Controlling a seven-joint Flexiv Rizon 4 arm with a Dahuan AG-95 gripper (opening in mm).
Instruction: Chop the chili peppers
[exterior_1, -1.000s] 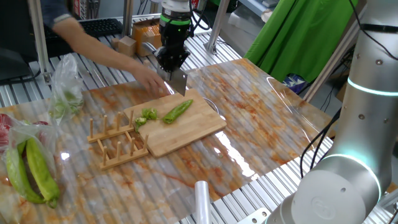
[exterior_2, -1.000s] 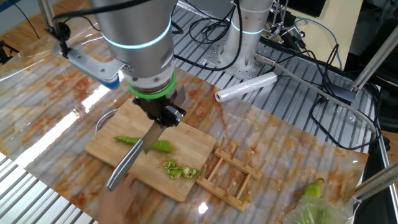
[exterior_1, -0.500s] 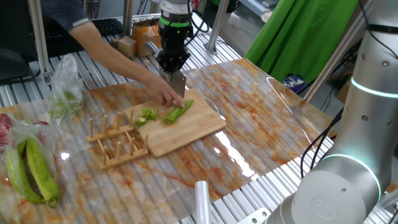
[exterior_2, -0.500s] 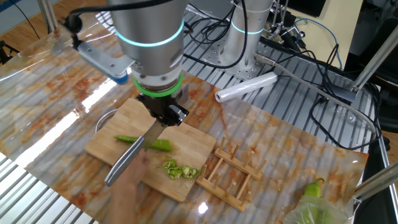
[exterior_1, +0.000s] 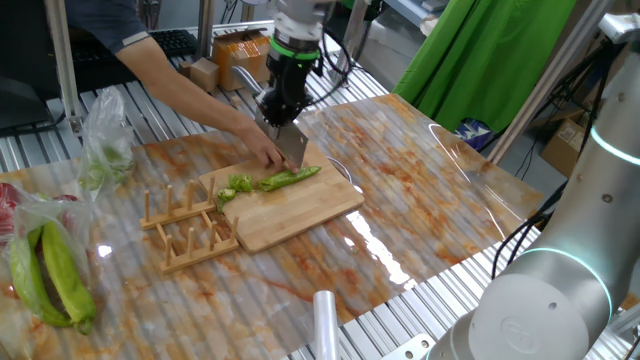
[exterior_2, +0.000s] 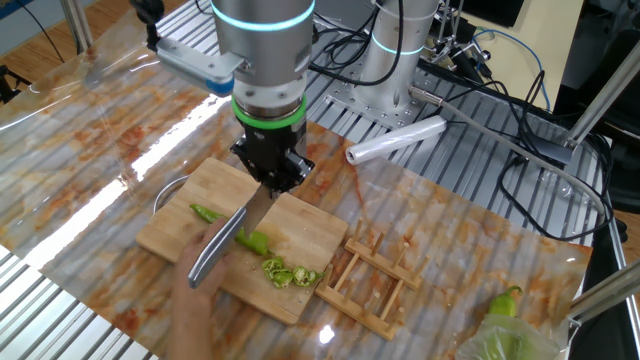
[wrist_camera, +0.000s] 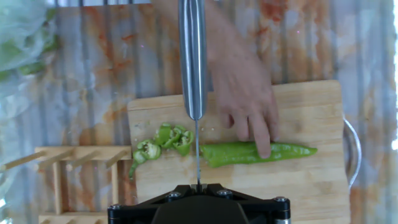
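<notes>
Steel-bladed knife (wrist_camera: 193, 62), clamped in the jaws, hovers beside the slender green chili's (wrist_camera: 249, 152) cut end (hand-steadied), needing a downward chop.

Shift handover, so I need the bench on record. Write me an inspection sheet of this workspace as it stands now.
Surface: table under a glossy, orange-stained sheet; wooden cutting board on it.
Job's things: partly cut green chili lying on the board, slices beside its cut end; knife blade above the cut end.
Clutter: wooden rack, plastic roll, bagged yellow-green peppers.
Gripper: gripper shut on the knife blade.
Cables: bundles behind the table.
Surroundings: a person's hand steadies the chili, fingers close to the blade; green cloth nearby.
</notes>
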